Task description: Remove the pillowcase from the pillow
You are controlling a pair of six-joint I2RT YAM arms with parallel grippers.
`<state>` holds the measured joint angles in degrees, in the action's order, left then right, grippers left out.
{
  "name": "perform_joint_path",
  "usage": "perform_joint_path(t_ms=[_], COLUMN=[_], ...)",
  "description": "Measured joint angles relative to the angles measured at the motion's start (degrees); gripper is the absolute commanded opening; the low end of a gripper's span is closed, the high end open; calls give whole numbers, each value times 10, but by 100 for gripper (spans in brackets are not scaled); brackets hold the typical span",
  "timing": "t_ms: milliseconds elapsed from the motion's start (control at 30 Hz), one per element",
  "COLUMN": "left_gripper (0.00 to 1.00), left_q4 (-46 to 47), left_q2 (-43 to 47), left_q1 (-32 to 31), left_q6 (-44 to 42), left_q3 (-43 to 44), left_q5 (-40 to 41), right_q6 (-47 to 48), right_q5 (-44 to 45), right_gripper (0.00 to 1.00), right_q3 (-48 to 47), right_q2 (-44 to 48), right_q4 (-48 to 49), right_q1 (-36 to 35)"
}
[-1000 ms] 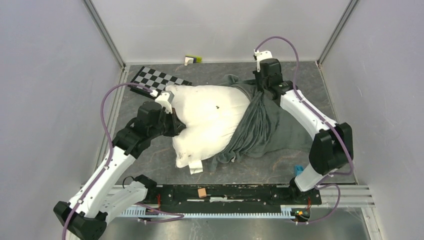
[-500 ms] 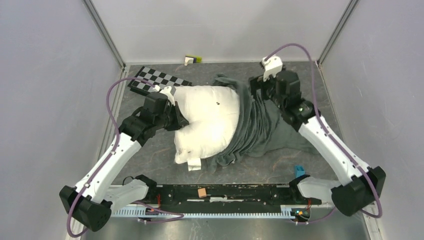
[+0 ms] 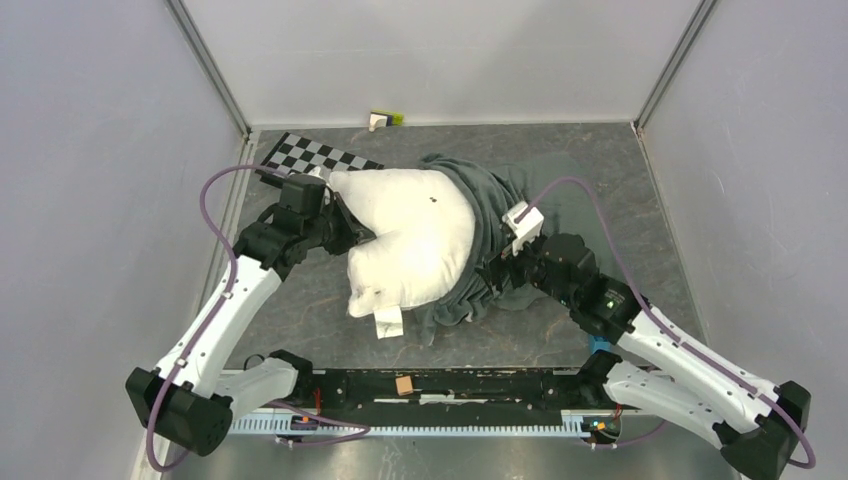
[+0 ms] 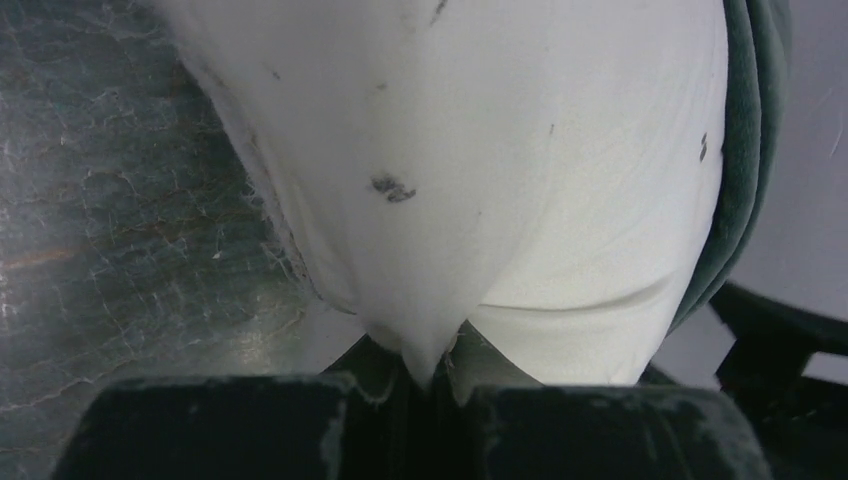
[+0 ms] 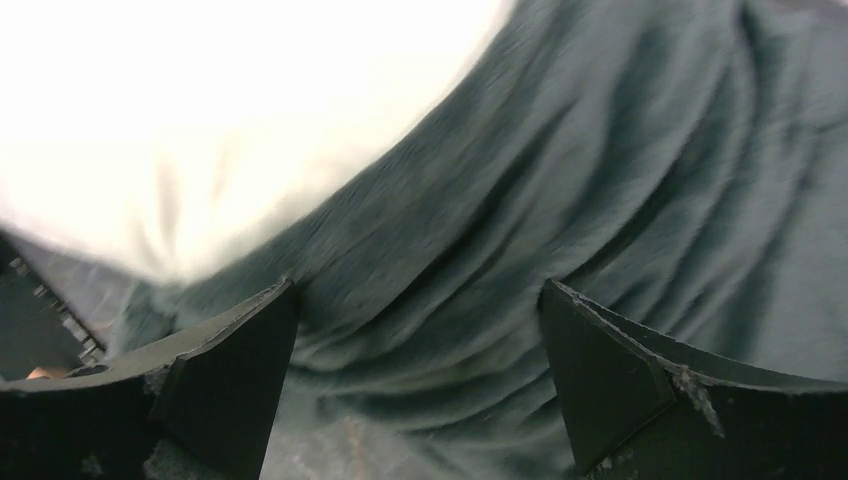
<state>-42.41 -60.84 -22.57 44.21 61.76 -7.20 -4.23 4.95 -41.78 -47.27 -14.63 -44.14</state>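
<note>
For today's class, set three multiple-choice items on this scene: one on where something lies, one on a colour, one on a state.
1. Where does the checkerboard lie?
A. At the pillow's far-left corner.
B. On top of the pillow.
C. Standing against the back wall.

2. What colour of the pillowcase shows?
A. Red.
B. Dark grey.
C. Yellow.

3. Which end effector grips the pillow?
A. Right.
B. Neither.
C. Left.

Answers:
1 A, the top view shows it flat at that corner.
2 B, its folds are dark grey in every view.
3 C, the left end effector pinches the pillow's edge, while the right end effector stands open over the pillowcase.
</note>
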Motion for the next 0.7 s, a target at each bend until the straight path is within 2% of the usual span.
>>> perform_joint_path(t_ms=[200, 400, 533, 700], left_gripper=[2, 2, 2, 2], left_q4=[-8, -14, -12, -14], left_q2=[-29, -34, -34, -34], left_q1=[54, 64, 64, 65], left_q6=[79, 122, 134, 135], left_q3=[0, 0, 0, 0], left_q5=[-24, -24, -24, -18], right_q6=[-49, -84, -100, -107], right_q5=[-22, 2, 60, 162], right_gripper=[91, 90, 94, 92], right_q3=[51, 54, 35, 9], right_q2=[25, 4, -44, -63], right_q4=[9, 20, 7, -23], right_q1=[-72, -177, -265, -281])
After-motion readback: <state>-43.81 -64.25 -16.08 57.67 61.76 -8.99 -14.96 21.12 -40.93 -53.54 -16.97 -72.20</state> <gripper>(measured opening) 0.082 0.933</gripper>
